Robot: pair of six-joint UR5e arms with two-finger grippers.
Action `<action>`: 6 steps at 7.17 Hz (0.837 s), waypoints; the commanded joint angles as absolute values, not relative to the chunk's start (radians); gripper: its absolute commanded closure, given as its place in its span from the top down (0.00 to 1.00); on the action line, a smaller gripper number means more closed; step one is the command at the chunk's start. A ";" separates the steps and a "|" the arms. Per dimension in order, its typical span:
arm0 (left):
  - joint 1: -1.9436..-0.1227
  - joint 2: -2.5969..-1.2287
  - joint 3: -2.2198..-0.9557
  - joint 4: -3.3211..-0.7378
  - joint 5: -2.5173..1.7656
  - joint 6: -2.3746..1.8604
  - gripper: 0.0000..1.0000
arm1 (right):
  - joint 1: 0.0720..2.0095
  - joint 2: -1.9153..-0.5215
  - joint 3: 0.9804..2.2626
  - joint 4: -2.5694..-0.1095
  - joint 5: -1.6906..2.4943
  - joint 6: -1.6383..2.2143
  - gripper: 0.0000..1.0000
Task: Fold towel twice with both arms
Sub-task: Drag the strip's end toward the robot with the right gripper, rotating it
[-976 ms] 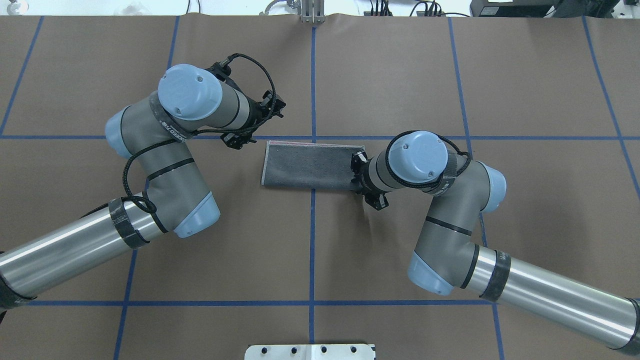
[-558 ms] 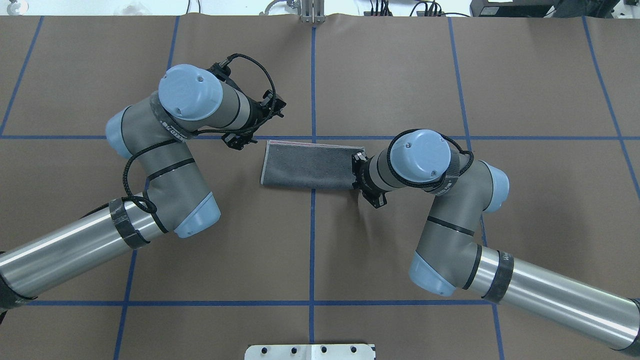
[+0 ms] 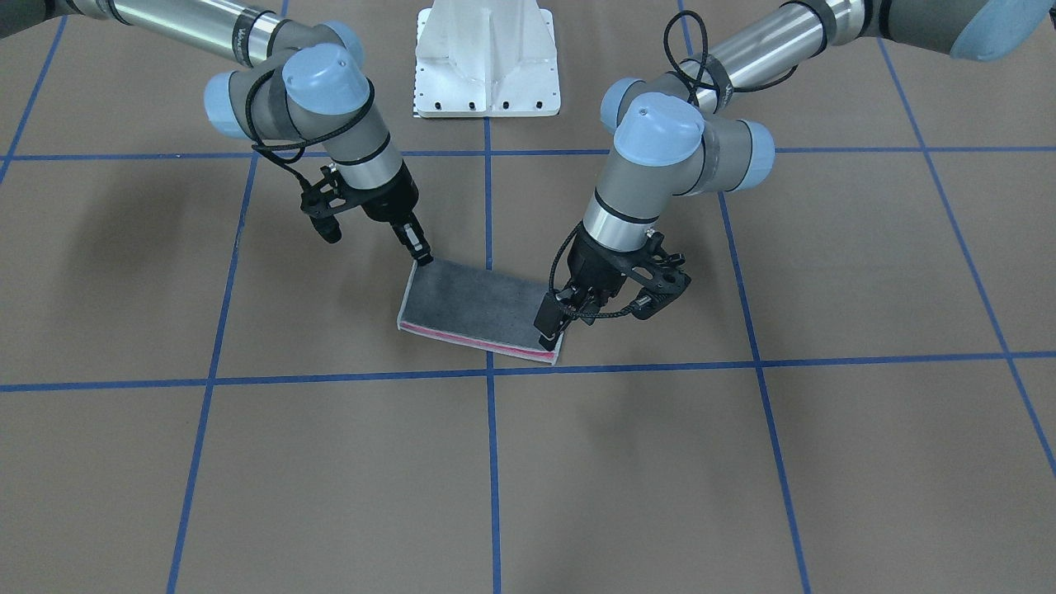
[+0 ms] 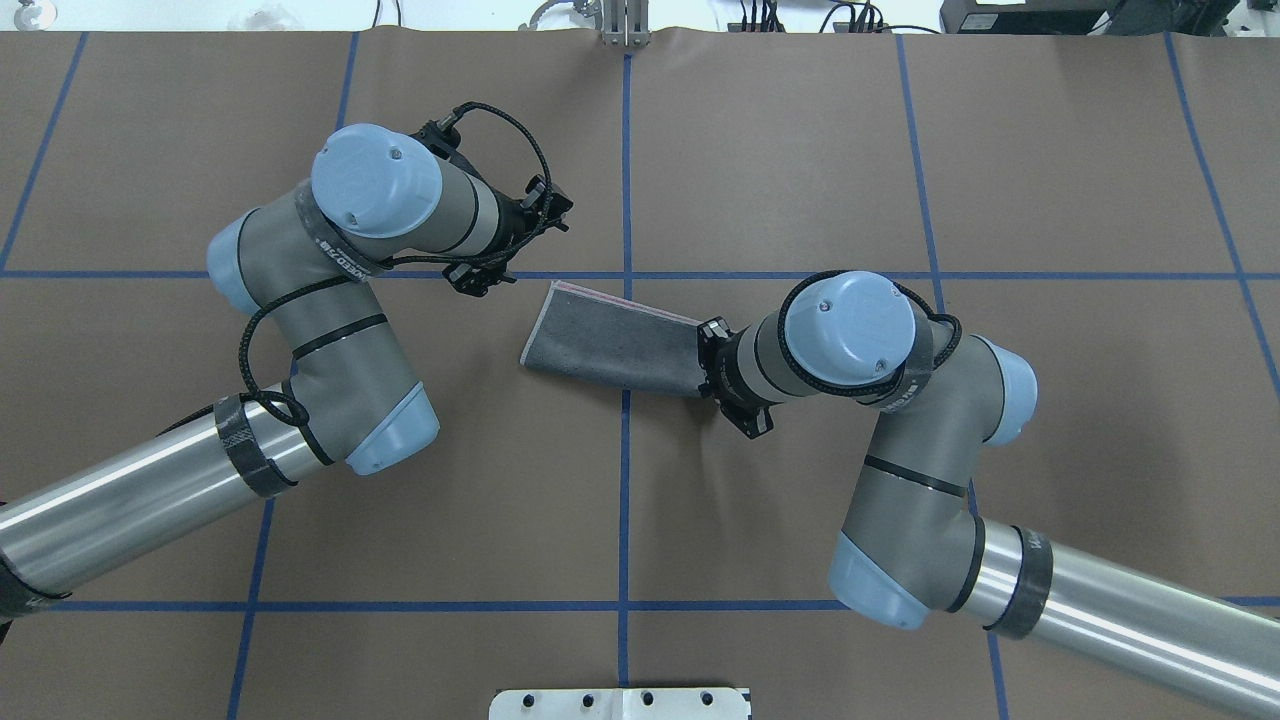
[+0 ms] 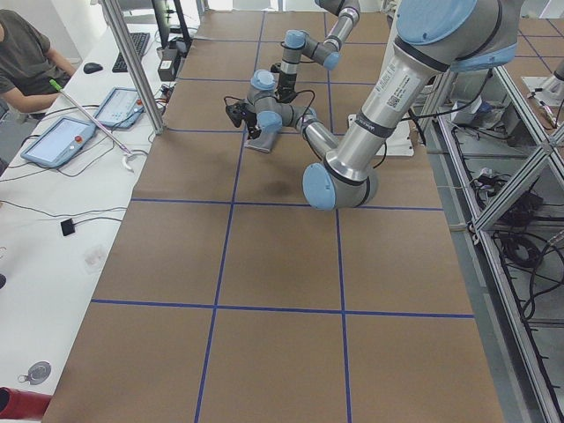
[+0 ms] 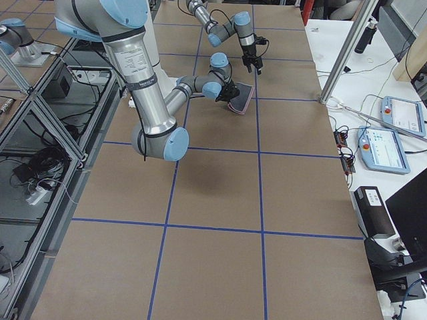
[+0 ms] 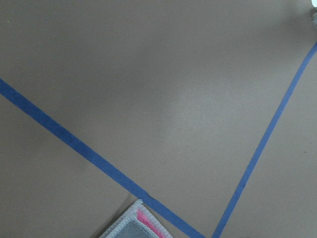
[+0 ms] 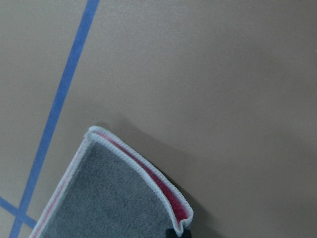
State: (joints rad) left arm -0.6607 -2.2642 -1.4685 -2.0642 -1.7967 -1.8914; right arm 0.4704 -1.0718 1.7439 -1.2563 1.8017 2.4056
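Dragged toward the near edge of the desk [image 4: 800, 150] since a second ago: right end of the towel [image 4: 610, 340], now askew mid-desk, grey face up, pink strip along the far hem. Lettering on the left arm [image 4: 338, 262] band: too small to read. Pinched at near right corner by right gripper [image 3: 423, 257], jaws closed on the lifted hem in its wrist view; hidden overhead beneath the right arm [image 4: 850, 330]. At far left corner, left gripper [image 3: 549, 332]: wide open, held above the towel without touching it.
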 commanded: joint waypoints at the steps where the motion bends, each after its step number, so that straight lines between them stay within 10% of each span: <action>1: -0.670 -2.261 -1.492 -2.060 -1.839 -1.891 0.89 | 0.379 -1.080 1.874 -1.364 1.804 2.492 0.00; 3: -0.667 -2.260 -1.511 -2.059 -1.839 -1.891 0.89 | 0.293 -1.080 1.913 -1.364 1.805 2.508 0.15; 4: -0.666 -2.258 -1.514 -2.059 -1.839 -1.891 0.89 | 0.288 -1.080 1.913 -1.364 1.807 2.507 0.99; 6: -0.658 -2.255 -1.528 -2.057 -1.841 -1.893 0.89 | 0.339 -1.083 1.913 -1.365 1.845 2.491 1.00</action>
State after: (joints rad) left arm -0.6621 -2.2562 -1.5193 -2.0583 -1.8395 -1.8918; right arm 0.3062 -1.0809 1.9121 -1.3639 1.8197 2.5018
